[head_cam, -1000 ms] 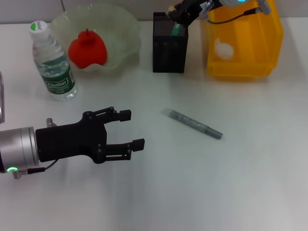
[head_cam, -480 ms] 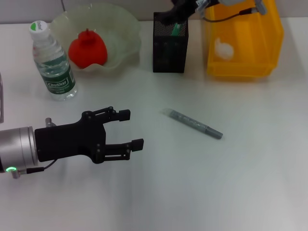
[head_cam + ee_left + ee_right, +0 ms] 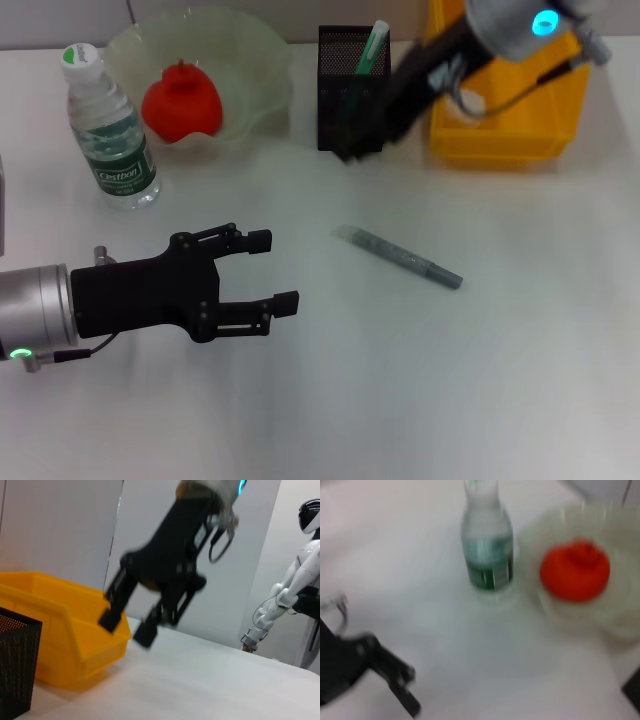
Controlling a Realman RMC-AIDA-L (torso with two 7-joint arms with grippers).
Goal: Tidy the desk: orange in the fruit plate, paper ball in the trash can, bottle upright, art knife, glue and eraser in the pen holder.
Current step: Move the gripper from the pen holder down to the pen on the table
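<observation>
While the glue is the one item I can see lying loose on the desk, these notes hold:
Glue: glue (image 3: 400, 257) lies flat on the open desk, touching nothing.
Right gripper: right gripper (image 3: 352, 148) hangs low in front of the pen holder (image 3: 351, 90); the left wrist view shows its two fingers spread with nothing between them.
Bearing from right jaws: glue sits near, on the robot's side of them and a little to its right.
Long axis: runs diagonally, pale end toward the pen holder, dark tip toward the robot's right; jaws likely need to close across it.
Left gripper: left gripper (image 3: 268, 270) hovers agape and empty, glue off beyond its fingertips.
Nearer arm: right, by my judgement.
Already placed: art knife (image 3: 372, 47) stands in the pen holder.
</observation>
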